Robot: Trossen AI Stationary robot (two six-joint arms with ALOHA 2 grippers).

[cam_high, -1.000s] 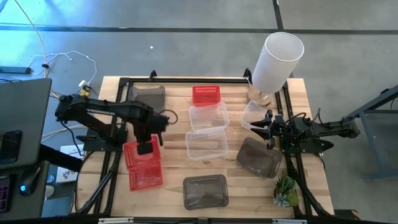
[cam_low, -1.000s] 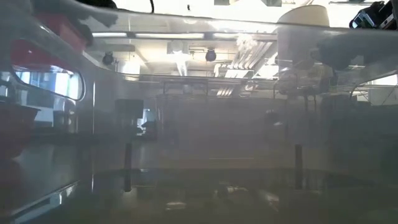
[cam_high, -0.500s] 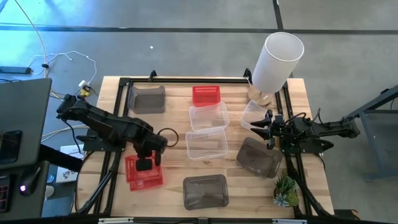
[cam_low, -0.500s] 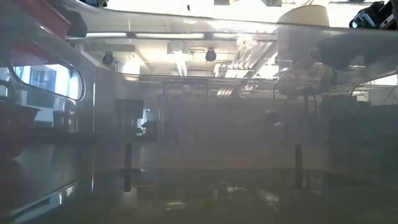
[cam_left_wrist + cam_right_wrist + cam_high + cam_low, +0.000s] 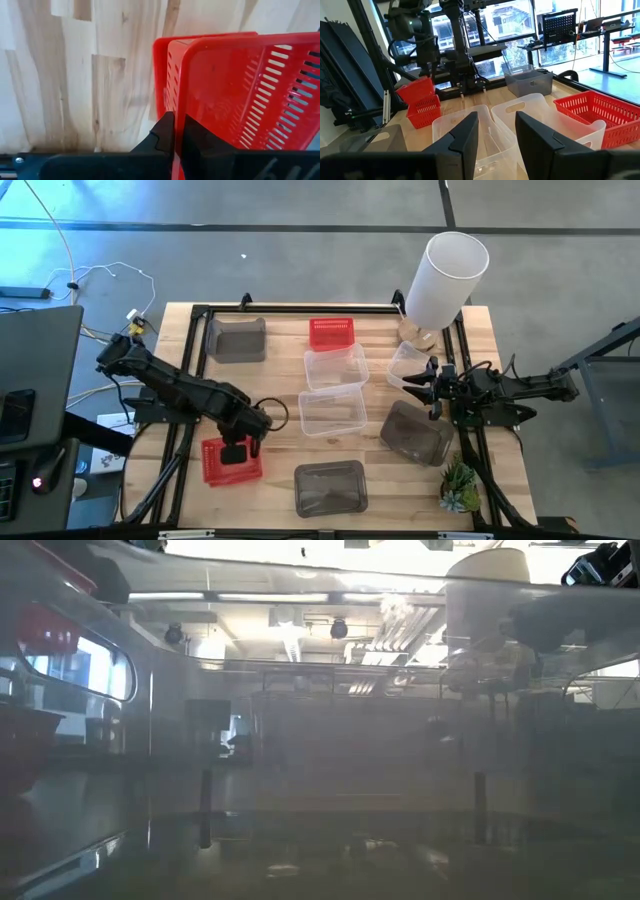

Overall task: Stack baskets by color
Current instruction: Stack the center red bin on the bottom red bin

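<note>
My left gripper (image 5: 237, 451) points down near the table's front left, shut on a red mesh basket (image 5: 240, 95). That basket hangs partly inside a second red basket (image 5: 215, 469), which rests bottom down on the table. A third red basket (image 5: 331, 333) sits at the far middle. Clear baskets (image 5: 335, 367) (image 5: 332, 410) (image 5: 408, 363) stand mid-table. Dark grey baskets (image 5: 237, 338) (image 5: 415, 432) (image 5: 330, 488) lie at far left, right and near middle. My right gripper (image 5: 495, 135) waits open at the right (image 5: 428, 385), pointing level. My left gripper pinches one wall of the red basket at its rim (image 5: 181, 107), one finger outside (image 5: 165, 132) and one inside (image 5: 200, 142). The fingers come from above, pointing down. The basket (image 5: 415, 89) hangs tilted below them, dipping into the red basket (image 5: 424, 112) underneath.
A tall white cylinder (image 5: 445, 278) stands at the far right corner and a small green plant (image 5: 460, 486) at the near right. Dark frame rails (image 5: 190, 380) run along the table's left and right sides. Bare wood (image 5: 270, 380) shows left of the clear baskets.
My left gripper, still shut on the red basket, has gone toward the table's near edge and sunk a little. The held basket, earlier beside the resting red basket on its far side, now dips into it. The right arm kept still.
</note>
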